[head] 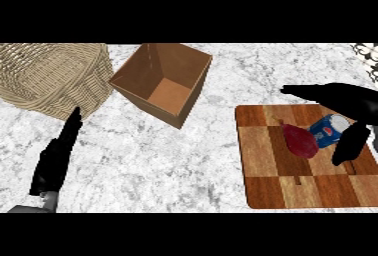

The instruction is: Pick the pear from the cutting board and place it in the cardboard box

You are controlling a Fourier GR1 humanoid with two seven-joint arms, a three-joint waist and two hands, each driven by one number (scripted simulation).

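Observation:
A dark red pear (300, 140) lies on the checkered wooden cutting board (273, 185) at the right. My right hand (353, 106) hovers over the board's far right part, open, with fingers (306, 91) stretched left above the pear and the thumb (350, 145) hanging down to its right. Nothing is held. The open cardboard box (164, 81) stands tilted at the centre back, with nothing inside. My left hand (57, 152) rests open at the lower left, fingers pointing up.
A blue can (328, 130) lies on the board just right of the pear, between it and my thumb. A wicker basket (52, 75) fills the back left corner, next to the box. The counter top is grey marble.

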